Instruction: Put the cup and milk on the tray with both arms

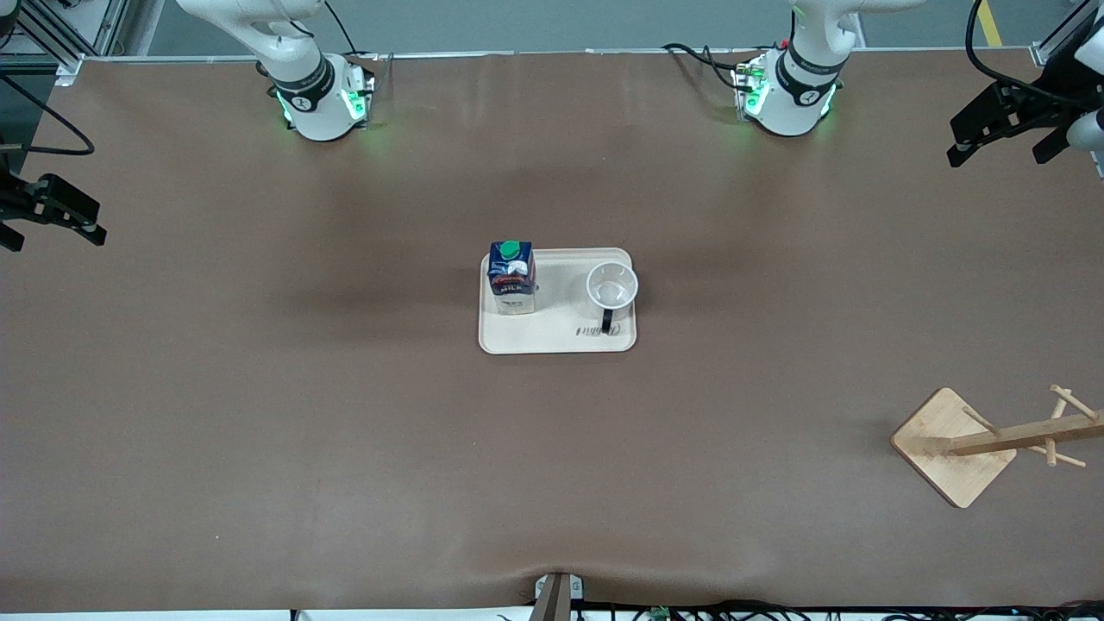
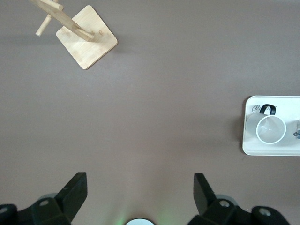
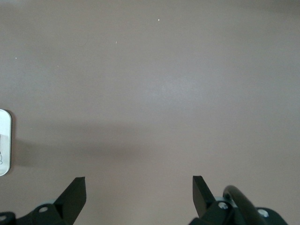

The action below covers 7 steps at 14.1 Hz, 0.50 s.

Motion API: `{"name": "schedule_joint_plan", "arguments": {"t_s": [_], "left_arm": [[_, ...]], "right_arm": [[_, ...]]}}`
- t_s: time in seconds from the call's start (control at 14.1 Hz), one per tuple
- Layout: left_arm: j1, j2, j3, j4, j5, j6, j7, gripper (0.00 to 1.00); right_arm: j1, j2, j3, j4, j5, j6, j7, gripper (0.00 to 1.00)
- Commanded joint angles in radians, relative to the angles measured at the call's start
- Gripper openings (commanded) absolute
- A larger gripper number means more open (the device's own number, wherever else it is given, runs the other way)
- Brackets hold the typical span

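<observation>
The cream tray (image 1: 561, 336) lies at the middle of the table. The dark-blue milk carton (image 1: 511, 278) with a green cap stands upright on the tray's end toward the right arm. The white cup (image 1: 612, 289) stands upright on the tray's end toward the left arm, its black handle pointing toward the front camera. My left gripper (image 1: 996, 147) is open and empty, up over the table's edge at the left arm's end. My right gripper (image 1: 53, 224) is open and empty over the edge at the right arm's end. The left wrist view shows the tray (image 2: 262, 149) and the cup (image 2: 271, 129).
A wooden peg stand (image 1: 953, 447) with a square base sits toward the left arm's end, nearer the front camera than the tray; it also shows in the left wrist view (image 2: 86, 43). The right wrist view shows a sliver of the tray (image 3: 3, 140) and brown table.
</observation>
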Motion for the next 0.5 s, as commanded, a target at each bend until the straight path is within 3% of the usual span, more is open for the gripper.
{"name": "schedule_joint_plan", "arguments": {"t_s": [0.0, 0.43], "left_arm": [[0.006, 0.012, -0.004, 0.024, -0.010, -0.002, 0.010, 1.00], [0.006, 0.010, -0.004, 0.026, -0.010, -0.003, 0.009, 1.00]], "right_arm": [[-0.011, 0.011, 0.000, 0.030, 0.002, -0.018, -0.005, 1.00], [-0.037, 0.006, 0.000, 0.072, 0.002, -0.038, -0.002, 1.00]]}}
